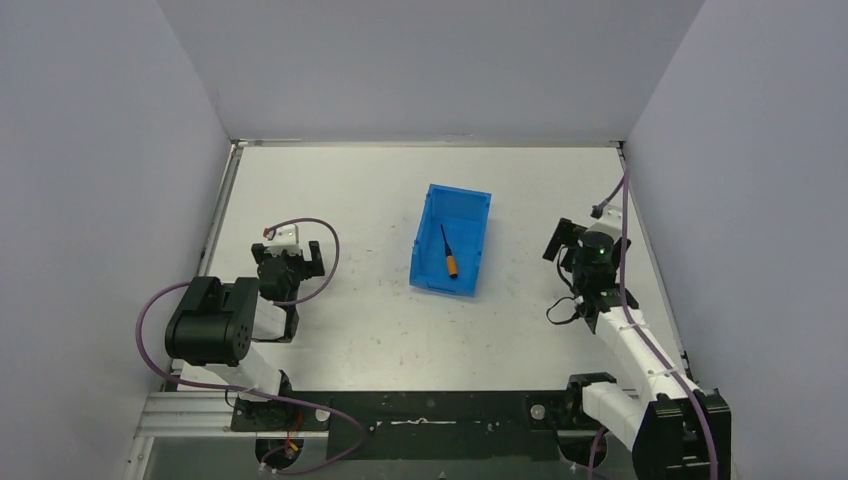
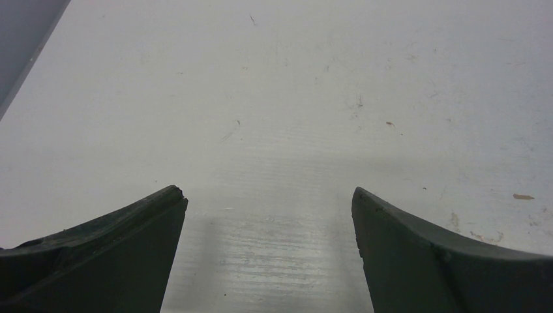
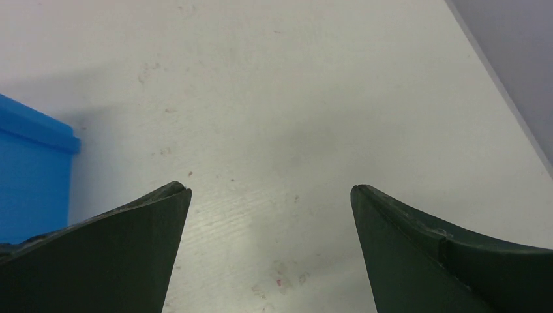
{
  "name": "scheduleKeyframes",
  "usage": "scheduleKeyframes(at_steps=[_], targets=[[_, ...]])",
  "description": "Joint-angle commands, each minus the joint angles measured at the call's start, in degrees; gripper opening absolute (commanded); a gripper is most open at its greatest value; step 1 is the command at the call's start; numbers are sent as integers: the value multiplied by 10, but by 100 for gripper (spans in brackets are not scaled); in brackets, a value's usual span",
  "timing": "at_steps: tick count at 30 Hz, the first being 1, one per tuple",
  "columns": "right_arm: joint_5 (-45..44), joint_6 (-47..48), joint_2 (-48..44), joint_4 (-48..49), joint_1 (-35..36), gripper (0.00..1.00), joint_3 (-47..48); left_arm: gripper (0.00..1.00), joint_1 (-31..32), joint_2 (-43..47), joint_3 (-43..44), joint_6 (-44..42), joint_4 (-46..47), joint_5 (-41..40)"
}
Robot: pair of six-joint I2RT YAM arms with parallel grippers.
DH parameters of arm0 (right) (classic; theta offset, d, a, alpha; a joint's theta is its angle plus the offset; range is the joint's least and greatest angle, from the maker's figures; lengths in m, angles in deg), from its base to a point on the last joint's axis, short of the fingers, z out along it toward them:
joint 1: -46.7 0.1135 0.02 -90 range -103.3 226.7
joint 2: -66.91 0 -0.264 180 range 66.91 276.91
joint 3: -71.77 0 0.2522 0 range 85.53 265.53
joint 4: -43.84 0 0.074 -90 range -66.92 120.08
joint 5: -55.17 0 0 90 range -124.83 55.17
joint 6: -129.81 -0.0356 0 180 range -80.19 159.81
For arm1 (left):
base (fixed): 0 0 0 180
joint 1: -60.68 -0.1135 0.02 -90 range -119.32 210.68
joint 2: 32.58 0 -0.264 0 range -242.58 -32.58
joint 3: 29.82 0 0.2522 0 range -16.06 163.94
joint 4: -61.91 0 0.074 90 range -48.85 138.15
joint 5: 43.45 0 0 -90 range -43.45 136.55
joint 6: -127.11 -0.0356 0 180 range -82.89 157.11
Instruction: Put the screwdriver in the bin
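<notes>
Screwdriver [image 1: 449, 252]: lies inside bin [image 1: 460, 192], long axis running near to far, orange handle toward the arms. Right gripper [image 3: 269, 189]: jaws wide apart, empty, just right of bin, slightly nearer. Left gripper [image 2: 267, 192]: jaws apart, empty, farther left.

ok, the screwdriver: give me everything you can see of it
The screwdriver is small, with a short orange handle and a thin black shaft. It lies flat on the floor of the blue bin, roughly along the bin's length, with the handle toward the near end and the tip toward the far wall. It appears to touch only the bin floor, and nothing grips it. Only the top view shows it, too small to tell material, tip type or markings.
</notes>
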Motion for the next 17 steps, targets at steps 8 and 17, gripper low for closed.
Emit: scheduleKeyframes(at_steps=[8, 17], targets=[[84, 13, 0, 265, -68, 100, -133, 97, 1, 4, 14, 4, 22, 2], [89, 14, -18, 282, -67, 100, -152, 97, 1, 5, 11, 9, 26, -12]])
